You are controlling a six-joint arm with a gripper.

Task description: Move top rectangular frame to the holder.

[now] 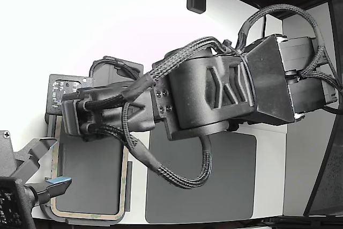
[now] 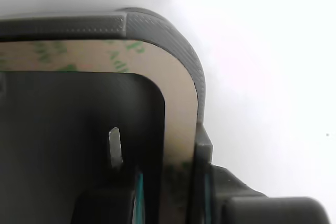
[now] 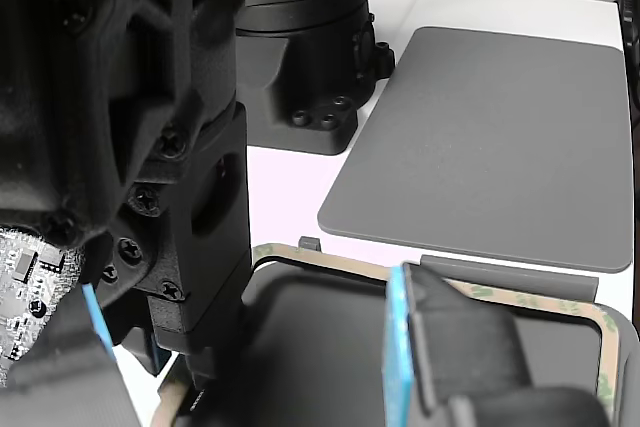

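The top rectangular frame is a thin cream-tan ring with green mottling. It lies flat in a dark grey tray with raised edge tabs, at the exterior view's lower left. The wrist view shows one rounded corner of the frame very close. My gripper is low over that corner, its teal-edged fingers standing either side of the frame's strip with a gap showing. My arm hides the gripper's fingers in the exterior view. The other view also shows the frame. No light grey holder shows.
A large dark grey mat lies beside the tray and also shows in the other view. A second arm at the exterior view's lower left holds blue-padded fingers wide apart over the tray. White table lies past the tray's corner.
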